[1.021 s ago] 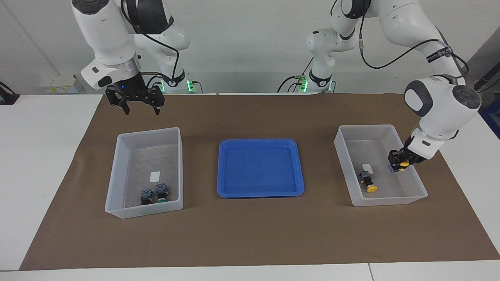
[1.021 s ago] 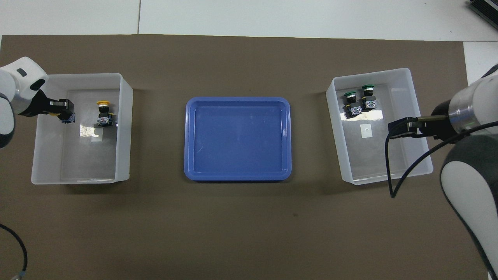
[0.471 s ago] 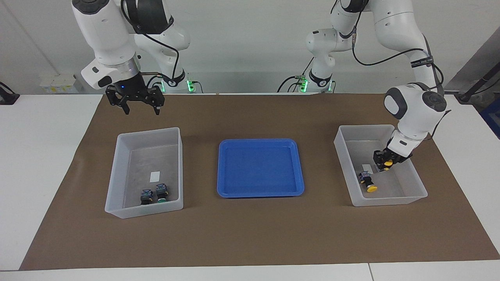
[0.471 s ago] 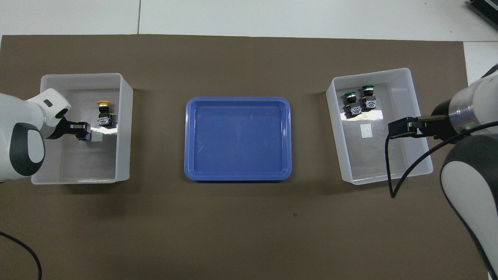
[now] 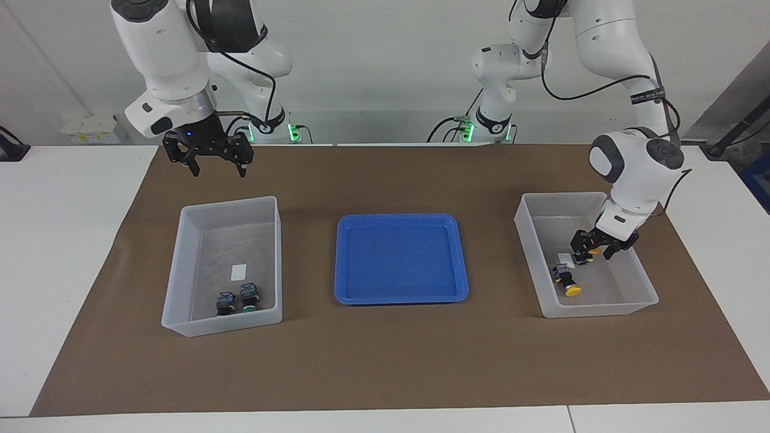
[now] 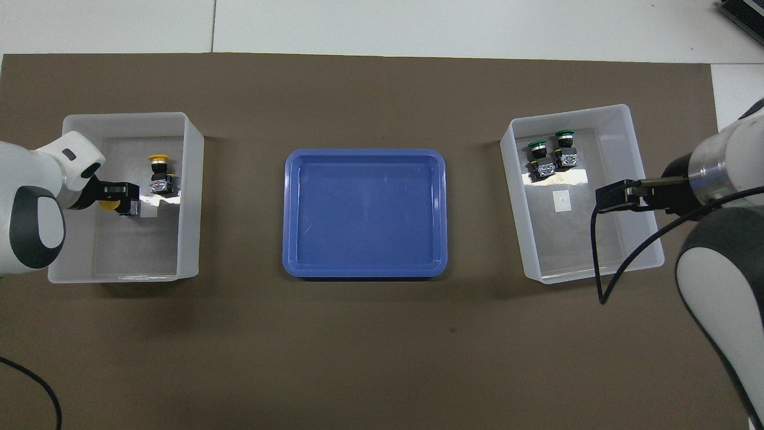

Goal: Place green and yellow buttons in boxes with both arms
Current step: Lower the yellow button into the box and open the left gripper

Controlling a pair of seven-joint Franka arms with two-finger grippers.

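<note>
We're nearly done w/ this one. In the box (image 5: 172, 282) at the left of the facing frame, both green buttons (image 5: 236, 299) lie side by side at the lower end, below the white label; in the overhead view they're at the upper part of the right-hand box.

The other box (image 5: 528, 258), at the right of the facing frame, has one yellow button (image 5: 568, 284) lying on its floor w/ the cap pointing to the frame's bottom.

The second yellow button (image 5: 594, 251) is low inside that same box, just above the first in the frame and near the label. It sits between the fingers of the left gripper (image 5: 598, 248). The fingers look spread apart rather than pinched on it, so we judge it's been let go or is right at release; we can't tell whether it's fully resting on the floor. From overhead its yellow cap (image 6: 108, 205) shows right beside the gripper.

The right gripper (image 5: 209, 163) waits at the upper left of the facing frame, above the brown mat (image 5: 385, 361) just past its box's top rim, fingers wide open, nothing in them.

The blue tray (image 5: 400, 258), mid-frame, holds no buttons.

What's left, as we read it: left arm lifts clear of the box. All four buttons are in boxes, sorted by colour.
</note>
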